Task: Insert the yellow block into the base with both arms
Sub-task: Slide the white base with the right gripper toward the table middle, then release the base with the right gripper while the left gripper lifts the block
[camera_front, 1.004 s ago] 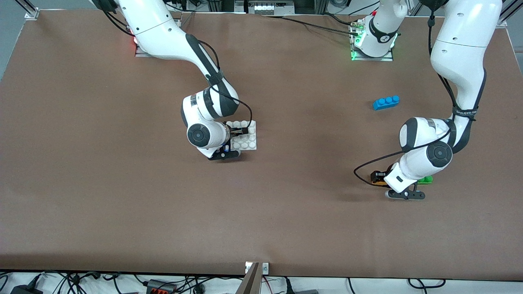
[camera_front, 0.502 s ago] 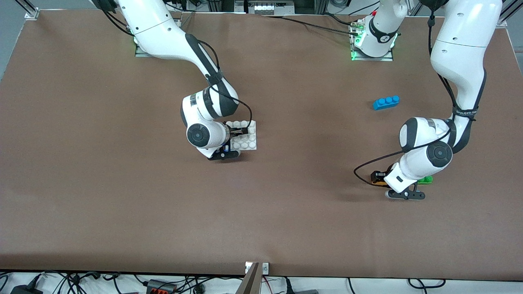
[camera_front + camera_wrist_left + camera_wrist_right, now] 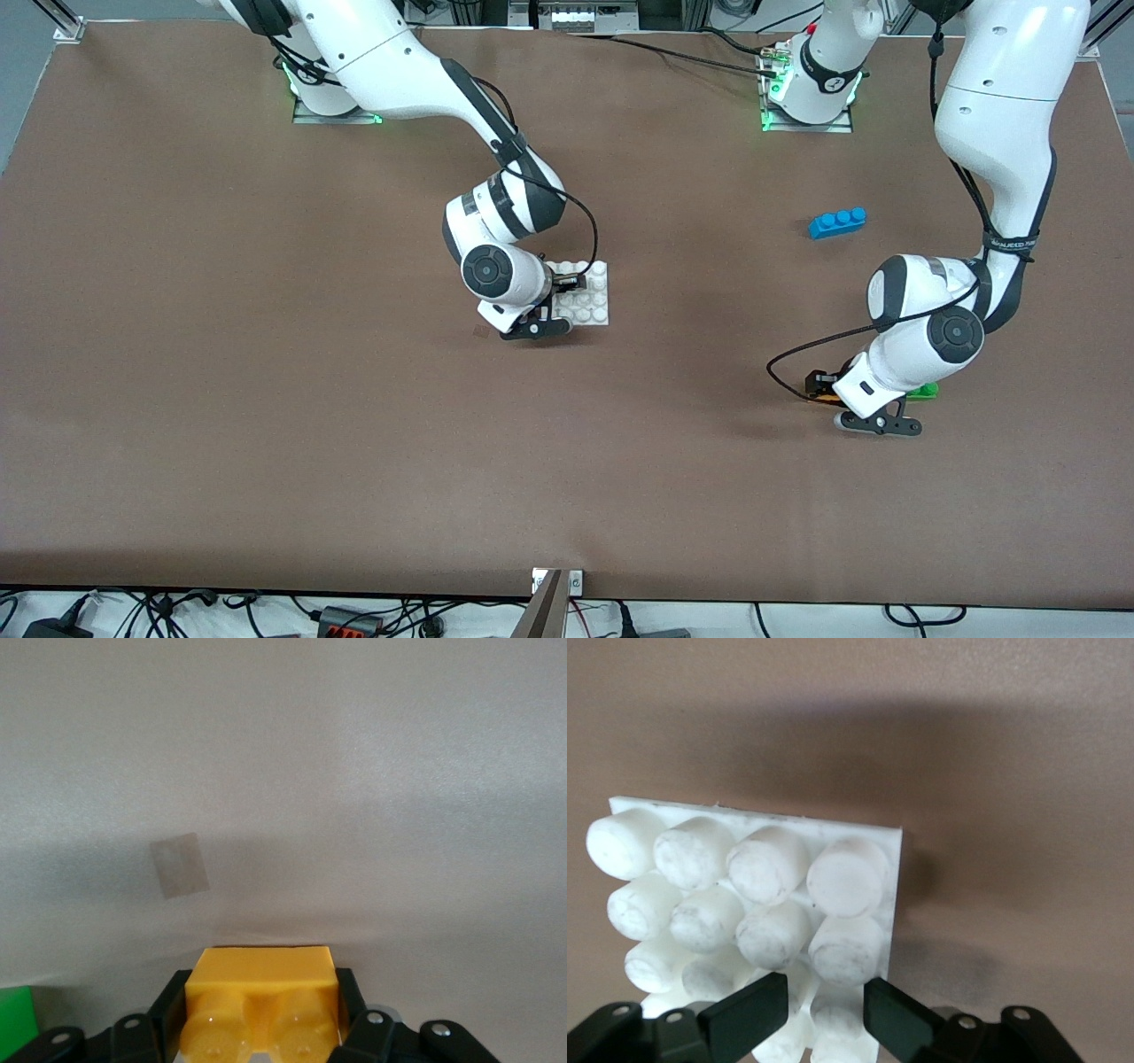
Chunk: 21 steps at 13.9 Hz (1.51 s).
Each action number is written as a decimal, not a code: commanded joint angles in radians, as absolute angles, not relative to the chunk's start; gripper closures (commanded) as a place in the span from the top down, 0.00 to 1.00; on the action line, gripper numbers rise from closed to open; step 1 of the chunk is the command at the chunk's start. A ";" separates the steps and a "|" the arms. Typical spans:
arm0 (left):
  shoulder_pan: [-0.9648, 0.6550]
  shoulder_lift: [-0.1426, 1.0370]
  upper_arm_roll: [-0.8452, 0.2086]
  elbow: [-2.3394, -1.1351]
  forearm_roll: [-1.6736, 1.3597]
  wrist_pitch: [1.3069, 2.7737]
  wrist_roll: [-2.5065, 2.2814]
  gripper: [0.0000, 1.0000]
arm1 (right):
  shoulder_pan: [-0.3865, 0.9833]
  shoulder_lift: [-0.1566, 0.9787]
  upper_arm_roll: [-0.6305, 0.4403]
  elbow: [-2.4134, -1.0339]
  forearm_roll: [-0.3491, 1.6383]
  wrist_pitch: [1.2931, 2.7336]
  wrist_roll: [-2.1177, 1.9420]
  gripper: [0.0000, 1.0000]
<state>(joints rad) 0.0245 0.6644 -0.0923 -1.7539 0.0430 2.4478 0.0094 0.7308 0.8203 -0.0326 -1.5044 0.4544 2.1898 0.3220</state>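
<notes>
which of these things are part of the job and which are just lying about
In the job:
- yellow block, gripped by the left gripper
- base, gripped by the right gripper

Lying about:
- blue brick, toward the left arm's end of the table
- green brick, beside the left gripper

No legible text, label, brand name, number or sign was found on any surface; the faint marking on the left arm's black wrist band (image 3: 1009, 240) could not be read.
</notes>
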 commanded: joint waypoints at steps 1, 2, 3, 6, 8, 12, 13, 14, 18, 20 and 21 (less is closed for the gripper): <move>0.028 0.643 -0.094 -1.758 0.061 2.439 0.029 0.55 | 0.726 0.813 -0.026 -1.489 0.472 2.189 0.327 0.48; 0.026 0.638 -0.092 -1.753 0.061 2.419 0.029 0.54 | 0.727 0.804 -0.026 -1.489 0.474 2.187 0.327 0.48; 0.026 0.632 -0.094 -1.750 0.060 2.399 0.028 0.54 | 0.732 0.801 -0.026 -1.489 0.474 2.184 0.327 0.48; 0.023 0.600 -0.106 -1.724 0.058 2.320 0.017 0.54 | 0.747 0.801 -0.025 -1.489 0.472 2.186 0.337 0.48; 0.021 0.595 -0.112 -1.668 0.052 2.206 0.002 0.54 | 0.750 0.801 -0.025 -1.489 0.472 2.186 0.336 0.48; 0.021 0.542 -0.161 -1.651 0.049 2.122 -0.015 0.54 | 0.750 0.738 -0.035 -1.491 0.463 2.152 0.331 0.62; 0.020 0.522 -0.175 -1.651 0.049 2.108 -0.017 0.54 | 0.744 0.707 -0.046 -1.497 0.457 2.129 0.334 0.72; 0.020 0.511 -0.184 -1.649 0.048 2.089 -0.017 0.54 | 0.744 0.681 -0.084 -1.500 0.454 2.099 0.334 0.83; 0.017 0.506 -0.253 -1.631 0.048 2.060 -0.073 0.49 | 0.744 0.545 -0.267 -1.500 0.333 1.844 0.325 1.00; -0.014 0.506 -0.296 -1.631 0.055 2.059 -0.167 0.48 | 0.741 0.470 -0.339 -1.499 0.185 1.703 0.305 1.00; -0.023 0.511 -0.329 -1.632 0.057 2.059 -0.236 0.48 | 0.739 0.433 -0.371 -1.499 0.137 1.647 0.264 1.00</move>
<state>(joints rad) -0.0017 0.5147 -0.2853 -1.6400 0.0425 2.0817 -0.1330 0.7339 0.5086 -0.3288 -1.4769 0.2223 1.7343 0.3021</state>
